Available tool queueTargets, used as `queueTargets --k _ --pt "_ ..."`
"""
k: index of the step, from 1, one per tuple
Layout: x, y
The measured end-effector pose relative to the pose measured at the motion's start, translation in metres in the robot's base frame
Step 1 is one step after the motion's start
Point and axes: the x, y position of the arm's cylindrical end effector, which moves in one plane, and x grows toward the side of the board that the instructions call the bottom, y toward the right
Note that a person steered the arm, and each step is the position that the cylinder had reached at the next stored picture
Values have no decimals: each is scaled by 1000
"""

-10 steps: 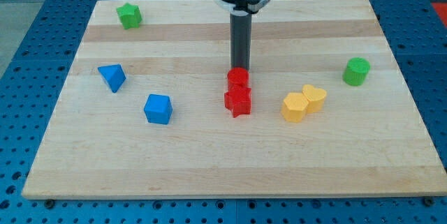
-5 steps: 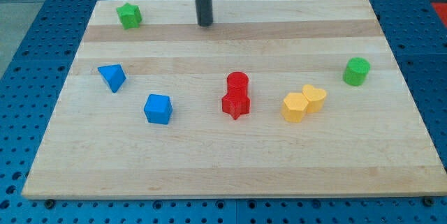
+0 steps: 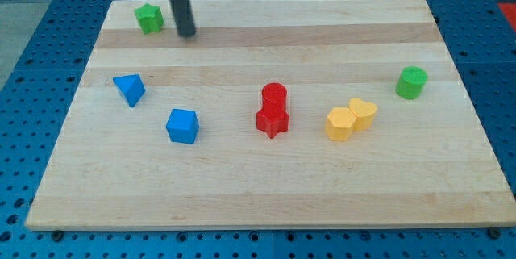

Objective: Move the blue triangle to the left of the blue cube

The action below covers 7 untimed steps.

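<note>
While my tip (image 3: 187,35) stands near the worktop's (image 3: 258,202) top edge, the blue triangle (image 3: 130,89) lies at its seven o'clock, apart; the blue cube (image 3: 182,126) sits at the triangle's four o'clock; no pincer exists here

We are seeing my tip (image 3: 187,34) sitting near the view's top, just right of the green star-shaped block (image 3: 148,18), with bare board lying between it and the blue triangle (image 3: 130,89) below. The blue cube (image 3: 182,126) is standing near the triangle's lower right, leaving open wood to the left of both. The red pair (image 3: 273,110) is crowding only the middle.
</note>
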Motion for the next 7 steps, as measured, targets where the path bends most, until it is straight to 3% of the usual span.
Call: queueTargets --k 4,6,7 --pt "34 -99" --pt "52 -82" --pt "90 -55"
